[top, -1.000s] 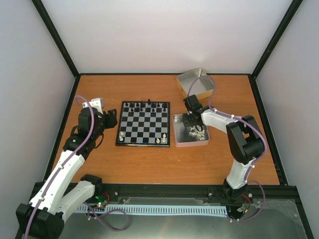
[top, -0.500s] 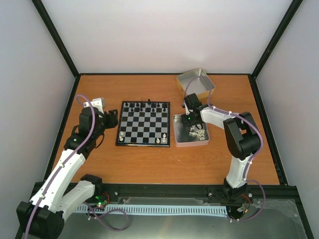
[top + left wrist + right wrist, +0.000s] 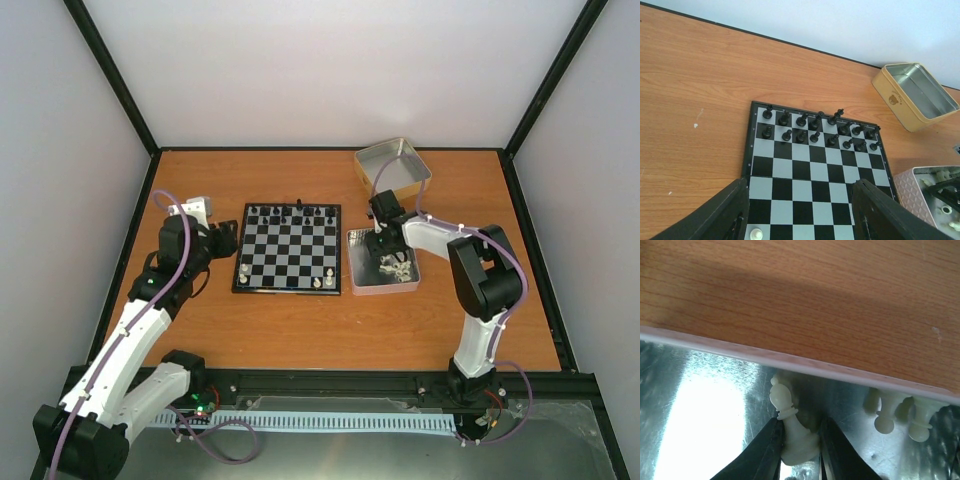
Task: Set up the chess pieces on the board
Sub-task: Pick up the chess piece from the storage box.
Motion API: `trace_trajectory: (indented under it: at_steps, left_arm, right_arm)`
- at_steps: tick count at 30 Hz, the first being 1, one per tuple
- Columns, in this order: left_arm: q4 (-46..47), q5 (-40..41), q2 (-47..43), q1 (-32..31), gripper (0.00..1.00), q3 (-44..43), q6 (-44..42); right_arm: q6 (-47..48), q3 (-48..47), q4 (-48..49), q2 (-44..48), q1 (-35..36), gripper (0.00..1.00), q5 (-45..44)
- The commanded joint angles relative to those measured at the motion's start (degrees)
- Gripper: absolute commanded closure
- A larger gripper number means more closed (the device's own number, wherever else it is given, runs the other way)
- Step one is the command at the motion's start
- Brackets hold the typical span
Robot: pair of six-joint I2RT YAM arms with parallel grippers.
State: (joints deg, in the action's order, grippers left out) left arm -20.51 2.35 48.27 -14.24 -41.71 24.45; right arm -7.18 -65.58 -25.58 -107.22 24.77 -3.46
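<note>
From above, the right gripper point(image 3: 384, 252) sits in the shallow square metal tin point(image 3: 365, 288) just right of the small black-and-grey checked chessboard point(image 3: 288, 262) at centre; the left wrist view shows the left gripper point(image 3: 800, 215) spread empty at bottom; the right wrist view shows a tiny cream-white chess piece point(image 3: 790, 425) pinched between the jaws at bottom centre.

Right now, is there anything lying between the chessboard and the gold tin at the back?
Nothing. Only bare wooden tabletop separates the board from the gold tin. The left wrist view shows that gap most clearly.
</note>
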Motion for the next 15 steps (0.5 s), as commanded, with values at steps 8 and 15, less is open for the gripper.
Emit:
trace_trajectory:
  at_steps: [8, 15]
  left_arm:
    - [9.3, -22.6, -0.2, 0.4, 0.35, 1.9, -3.4]
    - [17.5, -41.2, 6.2, 0.2, 0.28, 2.5, 4.3]
  right_arm:
    - [-1.3, 9.1, 7.4, 16.3, 2.3, 0.85, 3.7]
    - [-3.4, 14.5, 15.5, 27.9, 8.9, 0.84, 17.7]
